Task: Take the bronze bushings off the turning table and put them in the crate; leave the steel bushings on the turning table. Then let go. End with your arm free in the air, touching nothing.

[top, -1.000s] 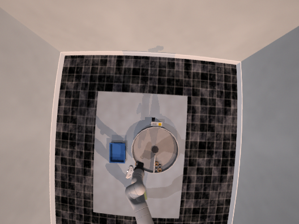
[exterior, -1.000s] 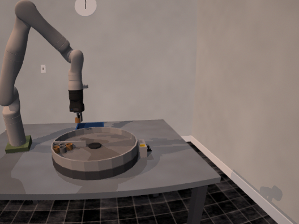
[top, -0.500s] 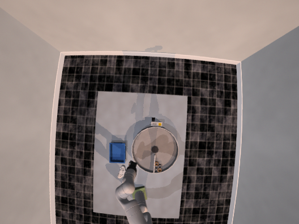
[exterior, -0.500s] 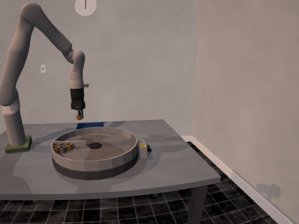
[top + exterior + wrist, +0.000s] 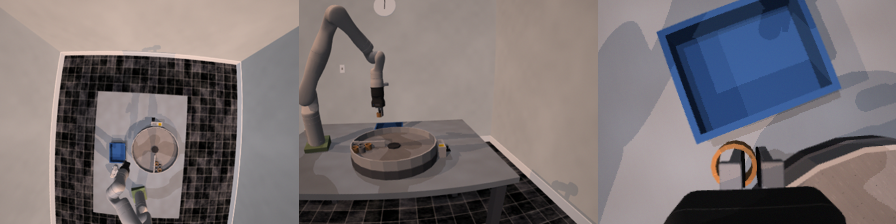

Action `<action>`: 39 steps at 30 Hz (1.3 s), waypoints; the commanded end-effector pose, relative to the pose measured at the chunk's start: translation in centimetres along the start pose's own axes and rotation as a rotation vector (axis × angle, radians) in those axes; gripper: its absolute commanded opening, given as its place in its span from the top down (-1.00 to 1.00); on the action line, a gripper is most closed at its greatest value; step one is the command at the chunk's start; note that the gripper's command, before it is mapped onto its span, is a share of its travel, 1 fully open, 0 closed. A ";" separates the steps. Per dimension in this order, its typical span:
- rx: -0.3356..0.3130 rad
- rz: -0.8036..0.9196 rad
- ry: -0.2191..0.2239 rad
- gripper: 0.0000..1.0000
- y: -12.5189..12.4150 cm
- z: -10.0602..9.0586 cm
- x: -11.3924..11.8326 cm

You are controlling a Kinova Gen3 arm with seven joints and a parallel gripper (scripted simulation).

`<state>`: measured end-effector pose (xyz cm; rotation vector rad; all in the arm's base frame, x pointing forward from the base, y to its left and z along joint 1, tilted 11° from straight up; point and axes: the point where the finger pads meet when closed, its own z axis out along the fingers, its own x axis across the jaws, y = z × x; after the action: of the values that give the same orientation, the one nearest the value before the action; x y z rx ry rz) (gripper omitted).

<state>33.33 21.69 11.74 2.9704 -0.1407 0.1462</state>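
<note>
Grey table, flat top, carries the whole setup. Grey-white arm stands at one end, bent high at the elbow, wrist pointing down. Turning table: big round pan, raised pale rim, darker band underneath. Blue crate, open top, sits on the grey table just beside the turning table, apart from it. Green base plate under the arm's foot.

Black gripper hangs above the grey table, near the crate, outside the crate's walls. Pincer is closed on one bronze bushing, pinching its wall: one finger inside the ring, other outside. Bushing is in the air, near the crate edge in the wrist view.

Small pale box with a yellow patch at the turning table's outer side. Thin pale bar runs from near the dark hub towards the rim. Beside the bar, near the rim: two bronze bushings grouped with grey steel bushings; steel count too small to tell.
</note>
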 end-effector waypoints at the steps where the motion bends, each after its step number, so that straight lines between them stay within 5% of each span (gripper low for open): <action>1: -0.003 -0.022 -0.005 1.00 -0.7 0.2 -0.6; 9: -0.003 -0.022 -0.005 1.00 -0.7 0.2 -0.6; 14: -0.003 -0.021 -0.004 1.00 -6.0 0.2 -2.5; 26: -0.003 -0.021 -0.004 1.00 -6.0 0.2 -2.5; 31: -0.002 -0.022 -0.005 1.00 -6.0 2.8 -2.6; 39: -0.002 -0.022 -0.005 1.00 -6.0 2.8 -2.6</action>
<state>31.67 27.29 7.78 2.9687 -0.1103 0.1363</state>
